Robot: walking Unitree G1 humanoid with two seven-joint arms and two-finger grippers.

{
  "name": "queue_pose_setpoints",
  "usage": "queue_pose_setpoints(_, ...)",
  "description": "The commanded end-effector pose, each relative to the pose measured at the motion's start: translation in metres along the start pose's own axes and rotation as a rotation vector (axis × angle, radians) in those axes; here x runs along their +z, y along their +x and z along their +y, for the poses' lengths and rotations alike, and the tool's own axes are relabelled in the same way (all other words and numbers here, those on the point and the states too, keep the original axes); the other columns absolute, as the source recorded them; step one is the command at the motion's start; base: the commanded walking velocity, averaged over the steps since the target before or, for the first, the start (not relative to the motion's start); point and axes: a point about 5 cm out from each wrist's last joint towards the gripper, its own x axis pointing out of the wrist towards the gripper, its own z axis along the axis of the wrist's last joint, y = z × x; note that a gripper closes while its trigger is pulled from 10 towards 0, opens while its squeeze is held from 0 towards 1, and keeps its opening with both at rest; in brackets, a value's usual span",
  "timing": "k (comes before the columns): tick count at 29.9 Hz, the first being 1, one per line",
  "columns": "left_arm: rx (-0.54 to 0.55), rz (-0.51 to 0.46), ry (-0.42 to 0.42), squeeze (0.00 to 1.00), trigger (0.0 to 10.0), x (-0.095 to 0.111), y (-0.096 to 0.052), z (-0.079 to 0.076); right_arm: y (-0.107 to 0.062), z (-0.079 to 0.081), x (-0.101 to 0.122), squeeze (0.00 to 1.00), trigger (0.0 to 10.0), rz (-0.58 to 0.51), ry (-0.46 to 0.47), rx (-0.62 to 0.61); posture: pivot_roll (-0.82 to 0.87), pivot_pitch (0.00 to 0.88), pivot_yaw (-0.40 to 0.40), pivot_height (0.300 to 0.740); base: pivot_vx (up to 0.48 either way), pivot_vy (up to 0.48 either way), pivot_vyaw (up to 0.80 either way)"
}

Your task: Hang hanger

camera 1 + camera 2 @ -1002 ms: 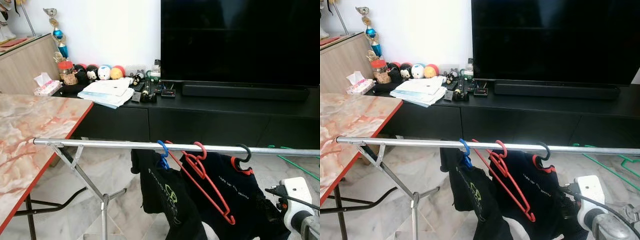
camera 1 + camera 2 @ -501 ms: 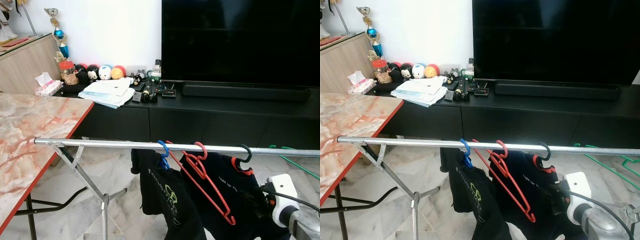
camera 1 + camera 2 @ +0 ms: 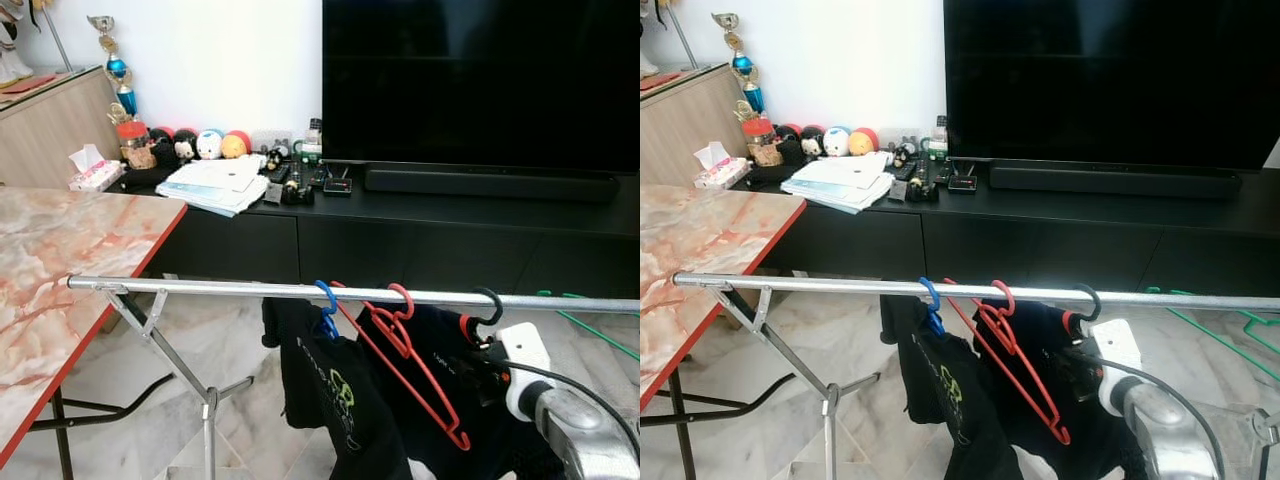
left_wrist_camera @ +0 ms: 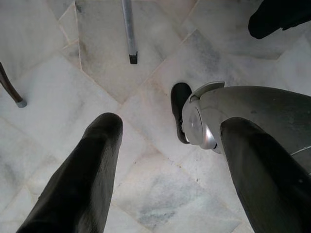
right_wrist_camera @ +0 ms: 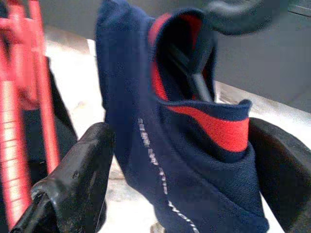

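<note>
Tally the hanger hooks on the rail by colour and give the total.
Blue hook: 1
Red hook: 1, on the rail
Black hook: 1, carrying the navy shirt
Total: 3

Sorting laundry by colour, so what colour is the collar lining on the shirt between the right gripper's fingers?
Red, on a navy shirt; clearest in the right wrist view.

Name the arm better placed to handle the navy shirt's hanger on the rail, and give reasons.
Right. Its gripper is up at the rail with open fingers either side of the navy shirt below the black hook. The left gripper hangs over the floor.
</note>
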Motion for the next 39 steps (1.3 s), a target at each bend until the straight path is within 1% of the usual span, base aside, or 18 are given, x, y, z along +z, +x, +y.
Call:
queue_pose_setpoints(1,0.010,0.017,-0.011,0.00,10.0,-0.005,-0.001,0.003,0.002,-0.003,0.005,0.00,10.0,-0.025,0.029,-0.031,-0.03,0.004,0.044,0.740,0.000,0.000,0.00)
queue_pose_setpoints(3,0.010,0.017,-0.012,0.00,10.0,-0.005,-0.001,0.003,0.003,-0.003,0.006,0.00,10.0,-0.028,0.039,-0.034,-0.03,0.006,0.044,0.740,0.000,0.000,0.00)
queue_pose_setpoints(7,0.010,0.019,-0.014,0.00,10.0,-0.005,-0.001,0.003,0.006,-0.003,-0.003,0.00,10.0,0.023,0.021,-0.049,-0.03,0.008,0.044,0.740,0.000,0.000,0.00)
queue_pose_setpoints(9,0.010,0.019,-0.012,0.00,10.0,-0.005,-0.002,0.003,0.007,-0.002,-0.005,0.00,10.0,0.024,0.041,-0.054,-0.02,0.009,0.044,0.740,0.000,0.000,0.00)
queue_pose_setpoints(10,0.010,0.019,-0.012,0.00,10.0,-0.005,-0.002,0.003,0.008,0.000,-0.005,0.00,4.1,0.018,0.055,-0.048,-0.02,0.010,0.044,0.740,0.000,0.000,0.00)
queue_pose_setpoints(11,0.011,0.019,-0.012,0.00,10.0,-0.005,-0.002,0.003,0.009,0.001,-0.005,0.00,4.1,0.015,0.063,-0.044,-0.02,0.010,0.044,0.740,0.000,0.000,0.00)
queue_pose_setpoints(12,0.011,0.020,-0.011,0.00,10.0,-0.006,-0.002,0.003,0.010,0.004,-0.004,0.00,0.0,0.006,0.082,-0.035,-0.02,0.010,0.044,0.740,0.000,0.000,0.00)
queue_pose_setpoints(21,0.011,0.021,-0.006,0.00,10.0,-0.006,-0.002,0.004,0.015,0.012,-0.006,0.00,0.0,0.012,0.093,-0.012,-0.02,0.016,0.049,0.740,0.000,0.000,0.00)
queue_pose_setpoints(31,0.011,0.023,-0.003,0.00,10.0,-0.006,-0.002,0.004,0.015,0.013,-0.009,0.00,0.0,0.023,0.101,-0.018,-0.02,0.014,0.049,0.740,0.000,0.000,0.00)
queue_pose_setpoints(34,0.011,0.023,-0.004,0.00,10.0,-0.006,-0.002,0.004,0.016,0.015,-0.012,0.00,0.0,0.032,0.104,-0.023,-0.02,0.011,0.048,0.740,0.000,0.000,0.00)
queue_pose_setpoints(39,0.010,0.022,-0.004,0.00,10.0,-0.006,-0.002,0.004,0.016,0.017,-0.017,0.00,0.0,0.040,0.140,-0.060,-0.02,0.007,0.047,0.740,0.000,0.000,0.00)
